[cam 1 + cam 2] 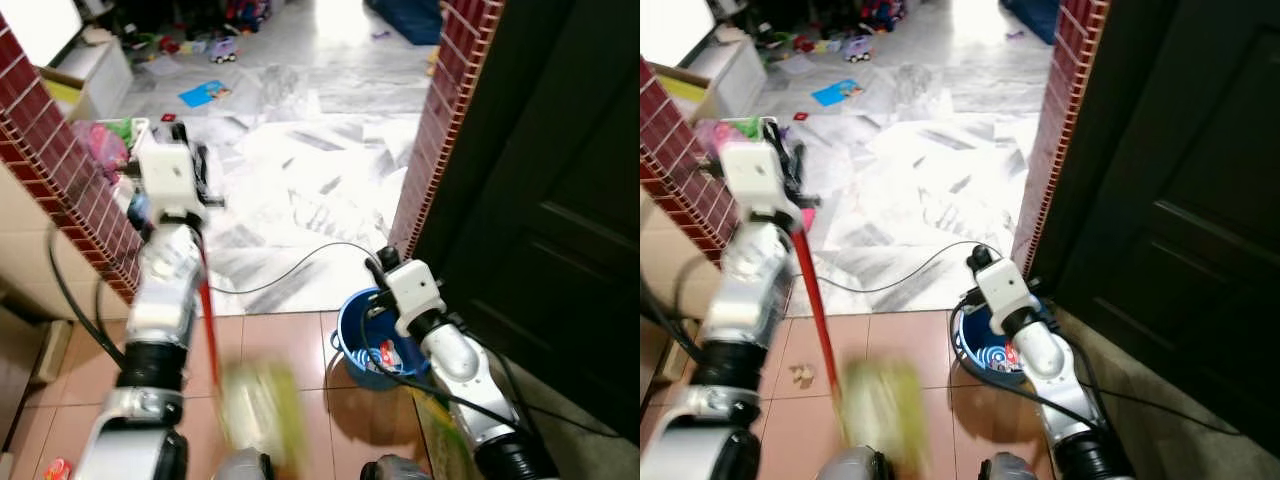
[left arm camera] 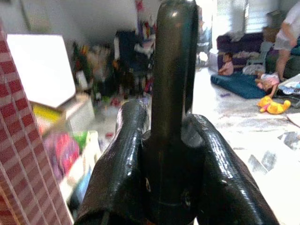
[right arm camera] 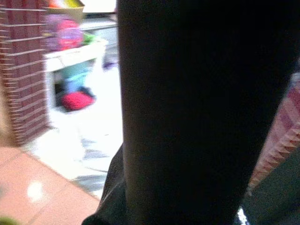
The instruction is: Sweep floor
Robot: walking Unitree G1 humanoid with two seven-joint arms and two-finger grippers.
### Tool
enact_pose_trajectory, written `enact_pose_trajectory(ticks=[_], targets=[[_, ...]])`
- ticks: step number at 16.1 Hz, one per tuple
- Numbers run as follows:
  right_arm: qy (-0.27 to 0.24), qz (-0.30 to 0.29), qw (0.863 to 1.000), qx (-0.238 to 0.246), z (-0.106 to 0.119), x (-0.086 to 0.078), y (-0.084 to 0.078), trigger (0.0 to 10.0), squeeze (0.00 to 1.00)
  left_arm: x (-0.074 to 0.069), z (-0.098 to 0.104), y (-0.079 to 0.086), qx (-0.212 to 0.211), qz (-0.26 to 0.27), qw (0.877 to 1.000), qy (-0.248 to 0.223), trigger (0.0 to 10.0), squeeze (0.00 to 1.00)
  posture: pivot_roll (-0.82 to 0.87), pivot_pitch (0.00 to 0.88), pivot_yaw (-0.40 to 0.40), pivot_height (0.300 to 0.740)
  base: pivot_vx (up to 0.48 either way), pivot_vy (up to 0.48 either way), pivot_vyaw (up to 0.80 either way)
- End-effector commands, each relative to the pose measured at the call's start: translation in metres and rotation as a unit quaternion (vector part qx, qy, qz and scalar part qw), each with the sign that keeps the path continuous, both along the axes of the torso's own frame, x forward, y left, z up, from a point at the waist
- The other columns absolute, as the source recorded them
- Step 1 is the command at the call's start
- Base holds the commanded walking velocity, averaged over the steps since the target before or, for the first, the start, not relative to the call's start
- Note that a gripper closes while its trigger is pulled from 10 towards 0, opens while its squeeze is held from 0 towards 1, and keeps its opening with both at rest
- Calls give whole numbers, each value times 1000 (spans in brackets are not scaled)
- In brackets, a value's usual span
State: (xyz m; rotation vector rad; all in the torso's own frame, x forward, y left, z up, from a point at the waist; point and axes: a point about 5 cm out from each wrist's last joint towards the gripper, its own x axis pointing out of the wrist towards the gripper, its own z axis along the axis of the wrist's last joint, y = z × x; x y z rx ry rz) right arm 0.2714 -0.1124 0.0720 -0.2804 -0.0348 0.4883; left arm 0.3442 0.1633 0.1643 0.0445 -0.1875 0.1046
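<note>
The left gripper (image 1: 790,185) is clamped on the dustpan (image 1: 818,310), whose red stick runs down and back from the fingers to the blurred yellow-green pan (image 1: 880,408) on the terracotta tiles near the robot's feet. The right gripper (image 1: 378,268) hangs over the blue bucket (image 1: 352,350); I cannot tell whether its fingers are parted. The left arm bears the dustpan, so I judge the sweep is the right arm's to make.
</note>
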Motion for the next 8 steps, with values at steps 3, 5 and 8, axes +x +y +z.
enact_pose_trajectory(ticks=[3, 5, 8], targets=[[9, 50, 998, 41, 8, -3, 20, 10000, 0, -9, -23, -1, -13, 25, 1000, 2, 10000, 0, -71, 0, 42, 740, 0, 0, 0], [-15, 38, 998, 54, 21, 5, 17, 10000, 0, -25, -60, -10, -9, 9, 998, 62, 10000, 0, -81, 0, 48, 740, 0, 0, 0], [-47, -17, 994, 94, 38, 16, 6, 10000, 0, -44, -94, -14, -32, 5, 993, 110, 10000, 0, -78, 0, 43, 740, 0, 0, 0]])
